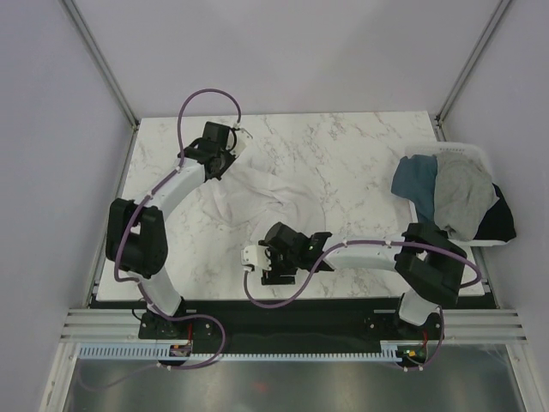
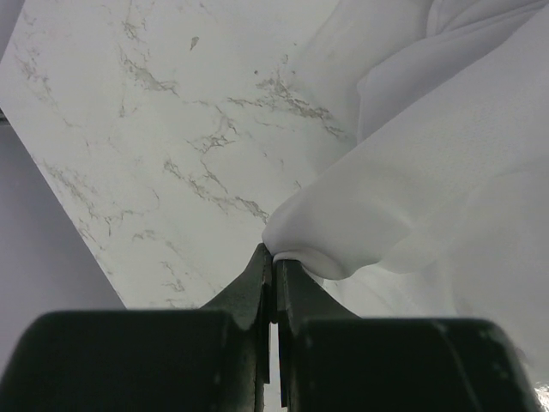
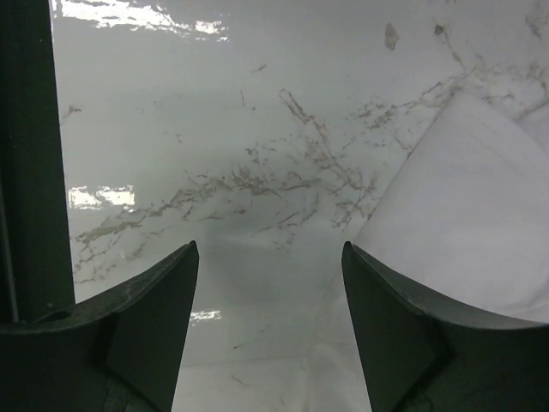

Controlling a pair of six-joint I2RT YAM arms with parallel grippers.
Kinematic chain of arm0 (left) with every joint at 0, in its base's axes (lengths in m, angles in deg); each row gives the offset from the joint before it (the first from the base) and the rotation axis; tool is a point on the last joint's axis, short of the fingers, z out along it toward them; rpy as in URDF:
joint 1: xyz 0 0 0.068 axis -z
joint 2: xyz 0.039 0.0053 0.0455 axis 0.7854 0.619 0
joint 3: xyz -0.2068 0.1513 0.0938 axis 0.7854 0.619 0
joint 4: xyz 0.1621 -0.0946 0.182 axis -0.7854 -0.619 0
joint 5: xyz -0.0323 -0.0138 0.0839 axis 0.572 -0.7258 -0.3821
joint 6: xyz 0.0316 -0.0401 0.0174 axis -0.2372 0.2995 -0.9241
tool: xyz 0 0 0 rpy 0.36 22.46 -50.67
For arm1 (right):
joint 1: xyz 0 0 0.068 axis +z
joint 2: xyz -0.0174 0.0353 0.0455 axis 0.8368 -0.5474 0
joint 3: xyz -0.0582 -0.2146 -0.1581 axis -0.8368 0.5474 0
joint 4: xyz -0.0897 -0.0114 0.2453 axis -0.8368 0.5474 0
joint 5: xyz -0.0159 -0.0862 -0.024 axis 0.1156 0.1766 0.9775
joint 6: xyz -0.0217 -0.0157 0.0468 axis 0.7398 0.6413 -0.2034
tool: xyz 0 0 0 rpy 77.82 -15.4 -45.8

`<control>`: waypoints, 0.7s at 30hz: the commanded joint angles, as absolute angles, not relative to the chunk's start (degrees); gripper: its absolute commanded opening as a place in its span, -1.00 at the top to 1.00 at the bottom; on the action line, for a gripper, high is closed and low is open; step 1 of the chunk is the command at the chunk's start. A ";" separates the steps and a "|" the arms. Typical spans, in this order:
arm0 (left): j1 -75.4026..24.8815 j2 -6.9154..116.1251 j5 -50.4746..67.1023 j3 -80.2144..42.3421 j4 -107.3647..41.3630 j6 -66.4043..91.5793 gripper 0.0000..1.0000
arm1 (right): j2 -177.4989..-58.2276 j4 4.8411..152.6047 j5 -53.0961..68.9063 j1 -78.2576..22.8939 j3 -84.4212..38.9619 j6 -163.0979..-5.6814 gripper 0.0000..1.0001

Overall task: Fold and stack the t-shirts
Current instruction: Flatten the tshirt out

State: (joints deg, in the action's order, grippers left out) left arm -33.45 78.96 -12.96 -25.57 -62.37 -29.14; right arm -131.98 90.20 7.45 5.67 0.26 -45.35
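Note:
A plain white t-shirt (image 1: 273, 194) lies rumpled across the middle of the marble table (image 1: 343, 146). My left gripper (image 1: 225, 168) is at its far left edge. In the left wrist view that gripper (image 2: 274, 255) is shut on a fold of the white t-shirt (image 2: 429, 172), which bulges just past the tips. My right gripper (image 1: 264, 263) hovers low near the table's front edge, just in front of the shirt. In the right wrist view it (image 3: 268, 251) is open over bare marble, and a corner of the white t-shirt (image 3: 467, 215) lies beside its right finger (image 3: 386, 309), apart from it.
A white plastic bin (image 1: 467, 151) stands at the table's right edge. Blue (image 1: 415, 178), light grey (image 1: 463, 194) and black (image 1: 501, 220) t-shirts are heaped in it and spill over its rim. Walls and frame posts close in the table on three sides.

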 commanded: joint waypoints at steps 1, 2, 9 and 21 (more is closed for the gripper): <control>-34.36 78.69 -11.64 -27.63 -59.89 -26.42 0.96 | -133.02 82.80 12.73 6.82 -1.58 -43.56 -0.51; -34.44 78.34 -11.38 -27.19 -59.80 -26.50 0.96 | -133.20 81.31 12.99 6.82 -1.85 -43.82 -0.50; -34.53 75.79 -9.97 -23.94 -59.89 -25.80 0.96 | -136.79 75.50 16.86 6.74 -3.87 -44.88 -0.44; -34.53 71.49 -8.21 -19.90 -59.63 -24.31 0.96 | -145.76 71.10 18.80 5.16 -10.63 -49.79 -0.27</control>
